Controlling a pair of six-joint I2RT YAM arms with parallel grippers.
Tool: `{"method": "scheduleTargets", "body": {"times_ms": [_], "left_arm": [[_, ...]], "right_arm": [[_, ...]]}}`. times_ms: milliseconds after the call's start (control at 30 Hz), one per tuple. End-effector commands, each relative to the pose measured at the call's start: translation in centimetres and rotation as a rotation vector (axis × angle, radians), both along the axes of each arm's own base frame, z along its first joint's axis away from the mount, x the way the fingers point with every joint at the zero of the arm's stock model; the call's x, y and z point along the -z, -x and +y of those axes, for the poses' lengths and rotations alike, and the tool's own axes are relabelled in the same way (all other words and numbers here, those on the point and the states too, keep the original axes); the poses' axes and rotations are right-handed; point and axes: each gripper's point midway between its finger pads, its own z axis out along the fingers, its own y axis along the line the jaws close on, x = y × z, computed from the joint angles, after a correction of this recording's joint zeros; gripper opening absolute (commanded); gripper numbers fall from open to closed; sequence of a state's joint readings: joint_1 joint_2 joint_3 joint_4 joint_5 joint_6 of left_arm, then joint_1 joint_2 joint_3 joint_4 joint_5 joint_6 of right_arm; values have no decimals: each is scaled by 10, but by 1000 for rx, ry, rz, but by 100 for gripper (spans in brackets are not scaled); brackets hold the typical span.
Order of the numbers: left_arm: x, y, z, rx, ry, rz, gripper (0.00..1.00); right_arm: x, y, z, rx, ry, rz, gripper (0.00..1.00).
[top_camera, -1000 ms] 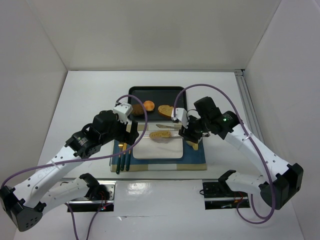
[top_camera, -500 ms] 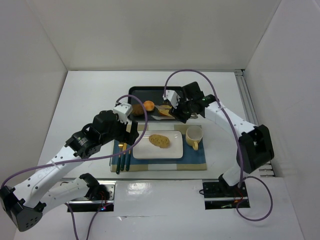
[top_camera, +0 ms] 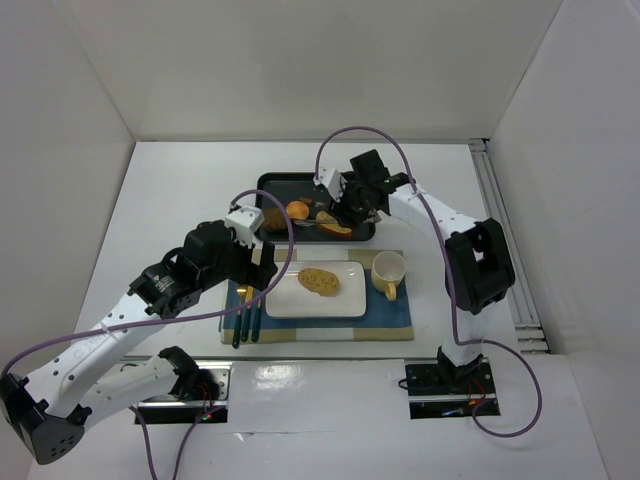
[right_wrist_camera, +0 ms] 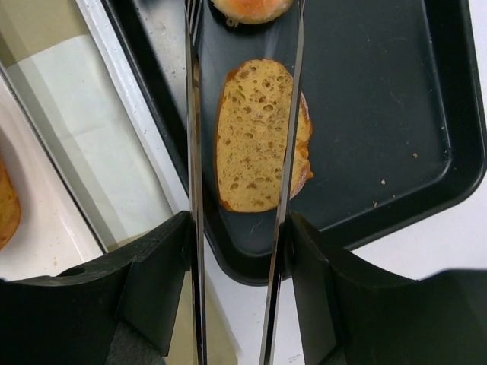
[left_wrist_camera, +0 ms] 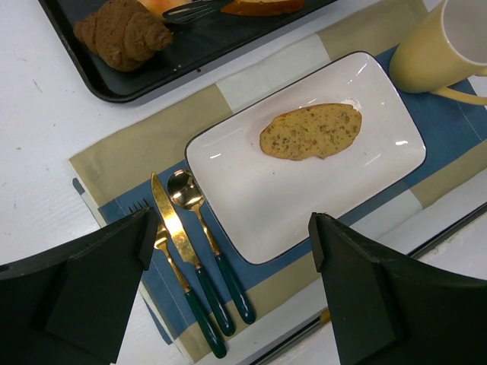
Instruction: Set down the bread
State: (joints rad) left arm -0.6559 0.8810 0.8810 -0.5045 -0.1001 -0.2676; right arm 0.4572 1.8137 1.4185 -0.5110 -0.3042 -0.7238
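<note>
A seeded bread slice point(top_camera: 320, 281) lies on the white plate point(top_camera: 345, 300); it also shows in the left wrist view point(left_wrist_camera: 310, 131). A second slice point(right_wrist_camera: 259, 137) lies in the black tray point(right_wrist_camera: 396, 99). My right gripper point(right_wrist_camera: 237, 289) is part open, holding metal tongs point(right_wrist_camera: 192, 190). The tong arms stand open on either side of that slice, over the tray point(top_camera: 275, 185). My left gripper point(left_wrist_camera: 236, 304) is open and empty, above the cutlery point(left_wrist_camera: 190, 251) and the plate's near left edge point(left_wrist_camera: 304, 205).
A round bun point(top_camera: 298, 211) and a brown croissant point(top_camera: 275, 220) lie in the tray. A yellow cup point(top_camera: 388, 270) stands right of the plate on the blue and beige placemat point(top_camera: 400, 320). A gold knife, fork and spoon lie left of the plate.
My right gripper with the tongs left the first slice on the plate and swung back to the tray, over the second slice. The left arm has not moved.
</note>
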Motion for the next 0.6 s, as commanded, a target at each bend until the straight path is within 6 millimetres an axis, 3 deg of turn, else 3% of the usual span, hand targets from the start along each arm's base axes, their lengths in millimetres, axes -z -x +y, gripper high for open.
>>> {"method": "scheduleTargets", "body": {"times_ms": [0,167,267,333,433,467,567], "left_arm": [[-11,-4,-1,-12,36,-33,100],[-11,-4,-1,-12,36,-33,100],[-11,-4,-1,-12,36,-33,100],[-11,-4,-1,-12,36,-33,100],[-11,-4,-1,-12,36,-33,100],[-11,-4,-1,-12,36,-33,100],[-11,-4,-1,-12,36,-33,100]], "right_arm": [[-18,-15,8,-12,-33,-39,60],[-4,-23,10,-6,-16,-20,60],[-7,-25,11,-6,-20,-28,46],[-7,-23,15,-15,-20,-28,31],[-22,-14,10,-15,-33,-55,25],[-38,-10,8,-15,-48,-86,25],[-53,7,0,-15,-57,-105,25]]}}
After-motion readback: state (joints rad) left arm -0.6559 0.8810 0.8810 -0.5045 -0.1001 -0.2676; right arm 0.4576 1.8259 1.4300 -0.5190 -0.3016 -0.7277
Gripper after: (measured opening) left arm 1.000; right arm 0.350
